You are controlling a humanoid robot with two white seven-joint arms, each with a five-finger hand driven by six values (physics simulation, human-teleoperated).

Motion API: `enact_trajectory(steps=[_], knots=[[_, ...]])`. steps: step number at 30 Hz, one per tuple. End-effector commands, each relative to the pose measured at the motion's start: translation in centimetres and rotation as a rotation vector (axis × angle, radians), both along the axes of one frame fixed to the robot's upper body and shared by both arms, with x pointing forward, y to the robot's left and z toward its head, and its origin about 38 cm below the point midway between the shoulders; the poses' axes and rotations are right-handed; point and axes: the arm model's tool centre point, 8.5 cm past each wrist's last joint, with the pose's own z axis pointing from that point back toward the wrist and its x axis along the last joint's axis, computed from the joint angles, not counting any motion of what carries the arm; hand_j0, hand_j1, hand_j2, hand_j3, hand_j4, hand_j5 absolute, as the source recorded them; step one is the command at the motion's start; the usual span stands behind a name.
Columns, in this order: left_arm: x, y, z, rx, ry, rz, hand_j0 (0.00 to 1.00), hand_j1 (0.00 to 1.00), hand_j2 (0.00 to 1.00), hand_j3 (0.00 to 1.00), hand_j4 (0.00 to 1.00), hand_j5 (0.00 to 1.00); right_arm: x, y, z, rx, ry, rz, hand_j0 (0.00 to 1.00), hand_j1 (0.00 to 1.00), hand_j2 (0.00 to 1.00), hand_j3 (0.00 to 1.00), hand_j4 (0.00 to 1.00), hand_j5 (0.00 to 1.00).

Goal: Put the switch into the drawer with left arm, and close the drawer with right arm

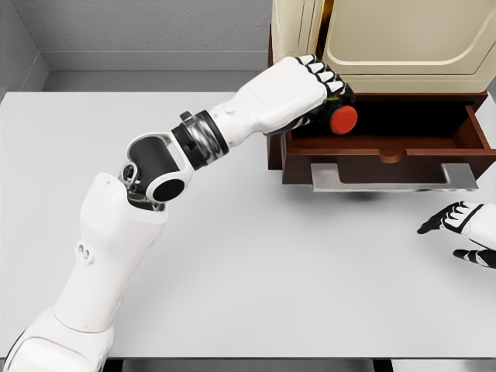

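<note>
Red round-buttoned switch [342,118] sits clamped in the left hand [314,89], seemingly over the open dark-wood drawer [387,145] (unreleased); right hand [465,232] waits, fingers spread.

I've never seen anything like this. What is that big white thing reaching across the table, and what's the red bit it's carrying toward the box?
This is a computer-simulated robot, seen from a camera on its own head, looking down at a grey table. The big white thing is its left arm, ending in a five-finger left hand. That hand grips a switch, whose red round end is what you noticed, and holds it over the open drawer of a cream and brown cabinet. At the lower right edge the right hand rests above the table, fingers relaxed, holding nothing.
</note>
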Motion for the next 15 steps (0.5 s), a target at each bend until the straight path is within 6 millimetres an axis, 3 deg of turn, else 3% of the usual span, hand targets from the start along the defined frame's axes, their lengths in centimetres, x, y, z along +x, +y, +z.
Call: enact_trajectory(steps=[1, 8, 15], knots=[[0.0, 0.0, 0.1, -0.004, 0.000, -0.002, 0.69, 0.69, 0.69, 0.69, 0.69, 0.69, 0.0, 0.0, 0.1, 0.002, 0.001, 0.000, 0.74, 0.74, 0.74, 0.74, 0.74, 0.74], [-0.1, 0.0, 0.1, -0.005, -0.001, -0.003, 0.69, 0.69, 0.69, 0.69, 0.69, 0.69, 0.1, 0.0, 0.2, -0.001, -0.001, 0.002, 0.74, 0.74, 0.74, 0.74, 0.74, 0.74], [-1.0, -0.1, 0.1, -0.016, -0.012, -0.025, 0.82, 0.82, 0.82, 0.82, 0.82, 0.82, 0.2, -0.1, 0.4, -0.006, -0.004, 0.002, 0.74, 0.74, 0.74, 0.74, 0.74, 0.74]])
